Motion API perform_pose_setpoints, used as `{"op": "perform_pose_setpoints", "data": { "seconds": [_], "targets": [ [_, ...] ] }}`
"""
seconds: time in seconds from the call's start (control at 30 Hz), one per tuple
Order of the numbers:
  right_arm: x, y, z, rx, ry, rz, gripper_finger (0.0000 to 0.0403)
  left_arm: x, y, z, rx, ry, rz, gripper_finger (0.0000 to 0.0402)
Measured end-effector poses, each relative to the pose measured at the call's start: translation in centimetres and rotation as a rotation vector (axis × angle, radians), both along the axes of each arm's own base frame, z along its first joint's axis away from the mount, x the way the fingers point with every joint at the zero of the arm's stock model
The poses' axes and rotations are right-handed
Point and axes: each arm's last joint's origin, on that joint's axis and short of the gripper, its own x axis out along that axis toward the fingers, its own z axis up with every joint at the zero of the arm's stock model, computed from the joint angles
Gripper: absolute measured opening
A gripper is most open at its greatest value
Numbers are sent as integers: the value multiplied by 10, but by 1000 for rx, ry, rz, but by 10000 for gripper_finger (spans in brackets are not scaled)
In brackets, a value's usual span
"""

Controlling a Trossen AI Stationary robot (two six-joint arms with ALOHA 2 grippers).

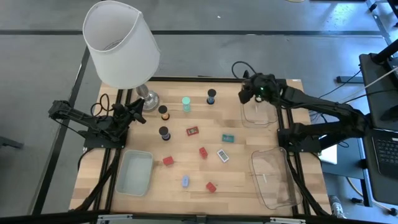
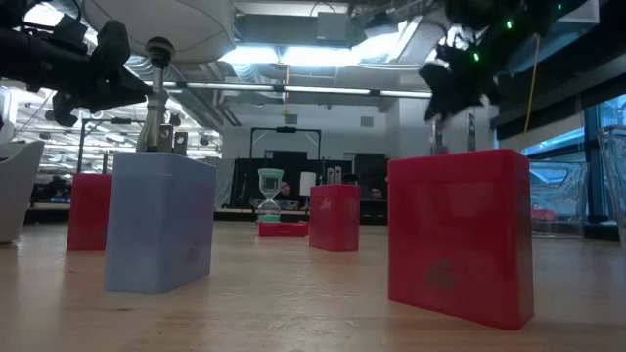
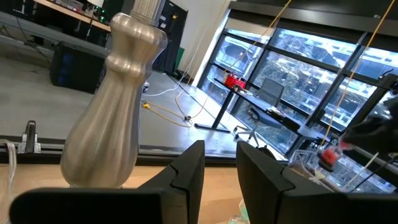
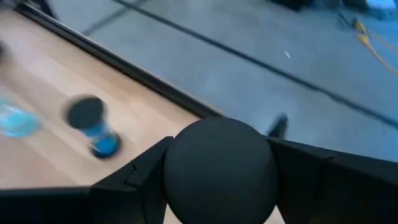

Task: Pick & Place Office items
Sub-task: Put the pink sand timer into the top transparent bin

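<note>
My right gripper (image 1: 249, 93) hangs raised over the far rim of a clear tray (image 1: 258, 115) at the table's far right, shut on a dark cylinder (image 4: 221, 171). On the wooden table stand three more dark cylinders (image 1: 211, 96) (image 1: 163, 112) (image 1: 164, 132) and a teal cylinder (image 1: 186, 103). Red blocks (image 1: 203, 152) and flat teal (image 1: 228, 138), white (image 1: 222, 155) and blue (image 1: 185, 181) pieces lie there too. My left gripper (image 3: 219, 171) waits at the left by the lamp's base (image 3: 115, 99), slightly open with nothing between its fingers. My right gripper pinches the dark cylinder between its two fingers (image 4: 143, 177), one on either side of it. The cylinder's round dark end (image 4: 221, 149) faces the wrist camera and hides the rest. The fingers slant down from the table's right, and the cylinder is lifted clear of the table.
A big white-shaded lamp (image 1: 121, 43) stands at the far left. A frosted tray (image 1: 135, 172) sits near left, and a second clear tray (image 1: 273, 177) sits near right. Black cables (image 1: 239, 67) run along the far edge behind my right gripper.
</note>
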Motion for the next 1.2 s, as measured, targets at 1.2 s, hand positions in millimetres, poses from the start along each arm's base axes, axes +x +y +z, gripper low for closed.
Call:
{"op": "perform_pose_setpoints", "data": {
  "seconds": [1.2],
  "targets": [
    [-21, -12, -105, 117, -58, -252, 219, 0, 0, 0, 0, 0, 0, 88]
  ]
}}
